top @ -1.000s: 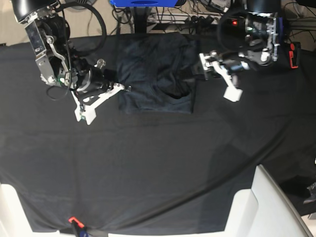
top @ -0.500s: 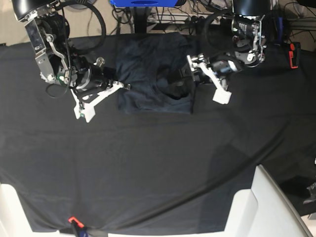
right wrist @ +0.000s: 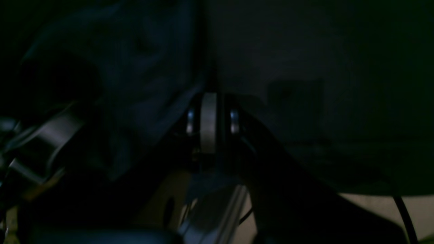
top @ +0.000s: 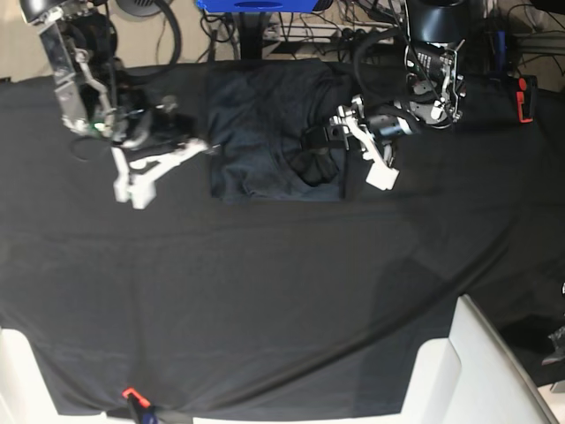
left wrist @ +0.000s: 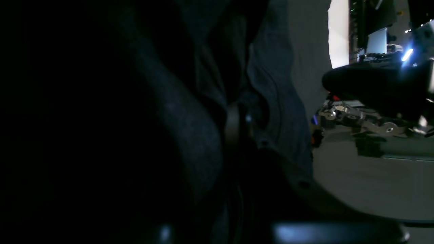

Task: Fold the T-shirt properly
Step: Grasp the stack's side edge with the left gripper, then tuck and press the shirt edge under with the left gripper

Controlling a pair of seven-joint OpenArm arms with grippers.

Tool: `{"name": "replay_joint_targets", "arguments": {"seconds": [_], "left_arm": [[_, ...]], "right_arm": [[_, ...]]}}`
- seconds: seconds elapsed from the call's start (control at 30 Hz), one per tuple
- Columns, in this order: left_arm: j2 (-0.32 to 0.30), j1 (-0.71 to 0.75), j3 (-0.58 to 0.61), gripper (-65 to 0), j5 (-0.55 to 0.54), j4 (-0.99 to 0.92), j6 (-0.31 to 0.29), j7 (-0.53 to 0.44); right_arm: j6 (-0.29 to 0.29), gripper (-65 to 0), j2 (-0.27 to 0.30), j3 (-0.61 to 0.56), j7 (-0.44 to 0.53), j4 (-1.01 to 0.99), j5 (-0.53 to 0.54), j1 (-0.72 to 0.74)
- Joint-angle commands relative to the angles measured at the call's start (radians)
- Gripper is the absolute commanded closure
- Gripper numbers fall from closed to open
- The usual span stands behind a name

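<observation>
The dark slate-grey T-shirt lies folded into a rough rectangle at the back middle of the black tablecloth. My left gripper is at the shirt's right edge, where the fabric bunches into a dark fold. In the left wrist view its jaws stand together with the shirt fabric pressed around them. My right gripper is shut, its tip at the shirt's left edge. The right wrist view shows its closed jaws with the shirt on their left and bare cloth on their right; nothing shows between them.
A red and black object sits at the table's far right edge. White furniture stands past the front right corner. A blue stand and cables run behind the table. An orange clamp holds the cloth's front edge.
My left gripper has moved left onto the shirt's right edge and closed from wide open. My right arm has drawn slightly left, staying shut.
</observation>
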Motion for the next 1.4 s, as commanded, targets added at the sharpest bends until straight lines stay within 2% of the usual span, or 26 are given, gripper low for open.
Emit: {"name": "replay_joint_targets", "arguments": {"seconds": [0.0, 0.1, 0.27, 0.37, 0.5, 0.7, 0.93, 1.07, 1.13, 1.37], "left_arm": [[0.001, -0.001, 0.003, 0.0, 0.062, -0.030, 0.044, 0.025], [0.003, -0.019, 0.015, 0.0, 0.059, -0.032, 0.044, 0.030], [-0.009, -0.041, 0.118, 0.0, 0.058, 0.008, 0.044, 0.047], [-0.043, -0.055, 0.172, 0.0, 0.059, 0.056, 0.044, 0.099], [-0.092, -0.091, 0.265, 0.0, 0.061, 0.102, 0.044, 0.102], [-0.180, -0.223, 0.509, 0.0, 0.058, 0.108, 0.044, 0.102], [-0.220, -0.420, 0.839, 0.0, 0.061, 0.099, 0.044, 0.102], [-0.230, -0.512, 0.982, 0.0, 0.064, 0.097, 0.044, 0.097], [-0.230, -0.547, 1.027, 0.0, 0.096, 0.099, 0.044, 0.101], [-0.224, -0.639, 1.261, 0.0, 0.309, 0.131, 0.044, 0.097]], "right_arm": [[0.001, -4.4, 0.006, 0.017, 0.011, 0.017, -0.001, 0.009], [0.002, -4.4, 0.009, 0.044, 0.009, 0.017, 0.001, 0.006], [0.002, -4.4, 0.009, 0.100, 0.009, 0.016, -0.002, -0.013], [0.002, -4.4, 0.009, 0.101, 0.011, 0.016, -0.002, -0.020], [0.002, -4.4, 0.008, 0.127, 0.011, 0.016, -0.002, -0.026], [0.002, -4.4, 0.008, 0.126, 0.012, 0.016, -0.002, -0.026], [0.002, -4.4, 0.008, 0.127, 0.012, 0.016, -0.004, -0.023], [0.002, -4.4, 0.003, 0.178, 0.012, 0.014, -0.004, -0.026], [0.002, -4.4, 0.003, 0.195, 0.011, 0.008, -0.004, -0.026], [0.002, -4.4, 0.006, 0.228, 0.012, -0.078, -0.004, -0.020]]}}
